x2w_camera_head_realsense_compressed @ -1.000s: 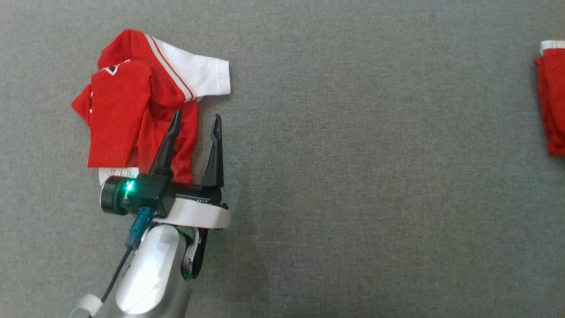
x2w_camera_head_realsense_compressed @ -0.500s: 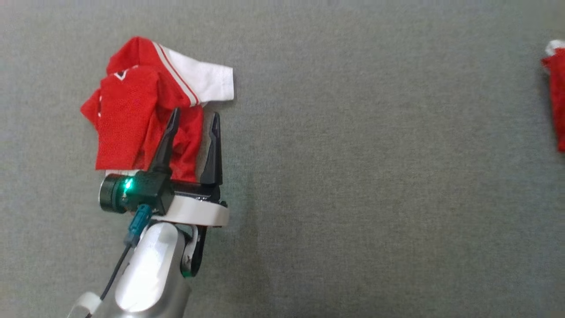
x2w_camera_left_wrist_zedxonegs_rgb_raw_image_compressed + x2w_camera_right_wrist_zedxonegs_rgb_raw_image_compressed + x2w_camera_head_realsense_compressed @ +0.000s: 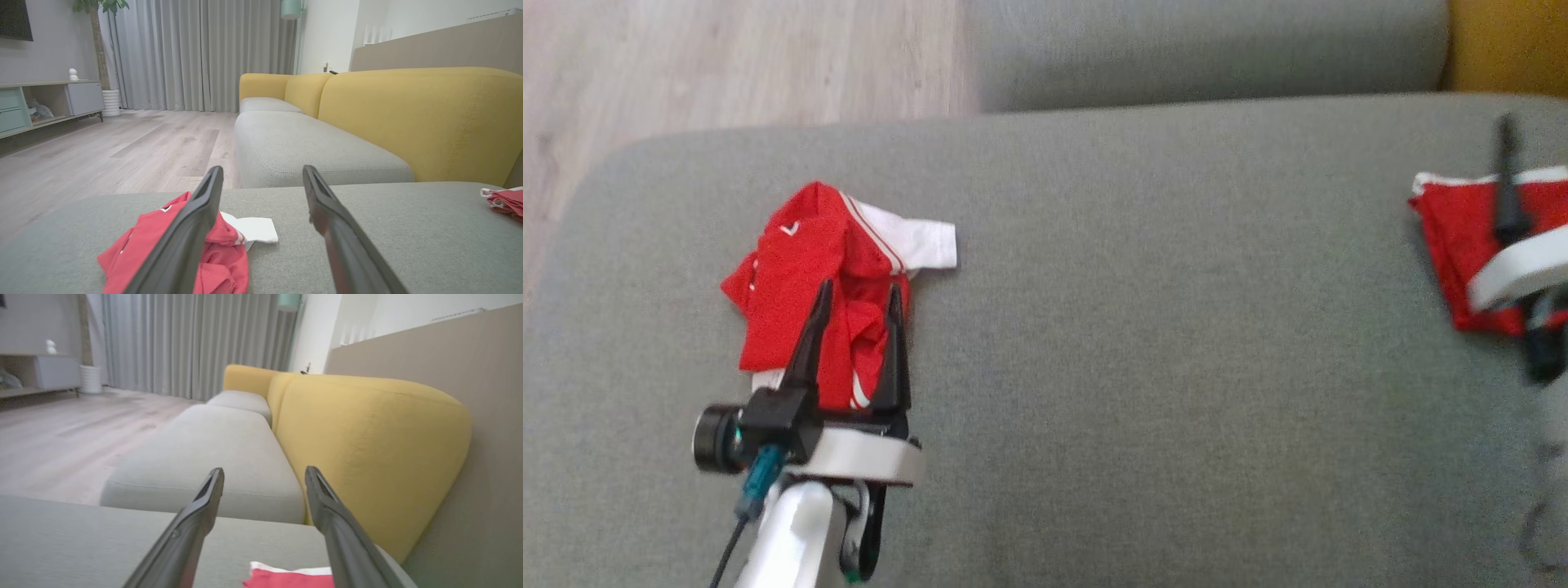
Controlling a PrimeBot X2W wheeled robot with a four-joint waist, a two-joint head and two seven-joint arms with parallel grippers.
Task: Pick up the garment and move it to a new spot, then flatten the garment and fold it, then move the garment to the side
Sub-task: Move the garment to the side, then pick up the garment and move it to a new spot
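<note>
Garment (image 3: 783, 282) (crumpled red) on nubby grey cushion (image 3: 1143, 343).

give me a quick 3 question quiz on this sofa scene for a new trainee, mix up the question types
1. True or false: the left hand is shut on the crumpled garment.
2. The sleeve sticking out of that garment is: A white, B blue, C black.
3. Fill in: the second red garment lies by the ___ hand.

Key:
1. False. It is open, poised over the garment.
2. A.
3. Right. The right hand is open near it.
</note>
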